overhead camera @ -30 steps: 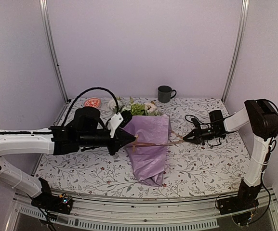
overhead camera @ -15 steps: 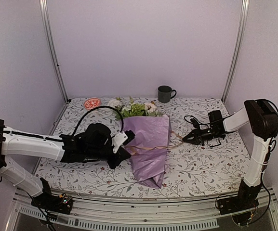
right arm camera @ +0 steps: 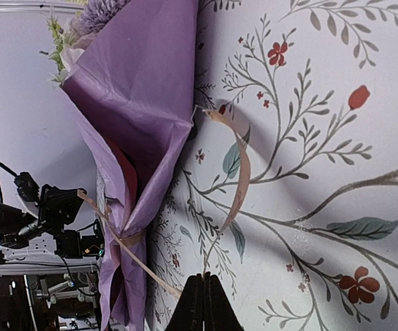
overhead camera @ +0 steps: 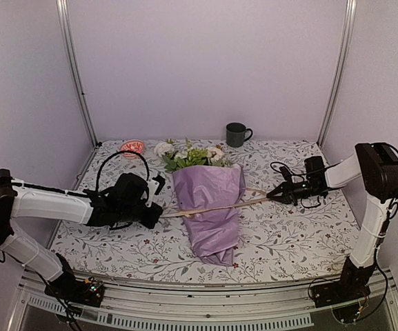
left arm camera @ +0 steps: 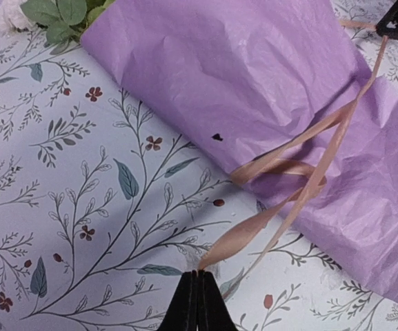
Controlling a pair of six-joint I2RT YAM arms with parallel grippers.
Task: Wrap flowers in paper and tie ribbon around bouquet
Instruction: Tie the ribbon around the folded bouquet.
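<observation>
On the table [overhead camera: 288,234], centre, the bouquet [overhead camera: 209,186] lies with blooms far. Left tool [overhead camera: 158,215] and right tool [overhead camera: 270,196] are each clenched on a ribbon [overhead camera: 205,208] end. Risks: an uneven pull drags the bundle or tears the paper [left arm camera: 254,69]; the limp ribbon slips free.

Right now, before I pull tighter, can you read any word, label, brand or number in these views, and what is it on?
No readable text in any view.
Round red-and-white dish, back left: red marks, too small and blurred to tell whether they are letters.
Mug: plain dark, no marking visible.
Paper and ribbon: no writing visible.
Table cloth: floral print only, no writing.
</observation>
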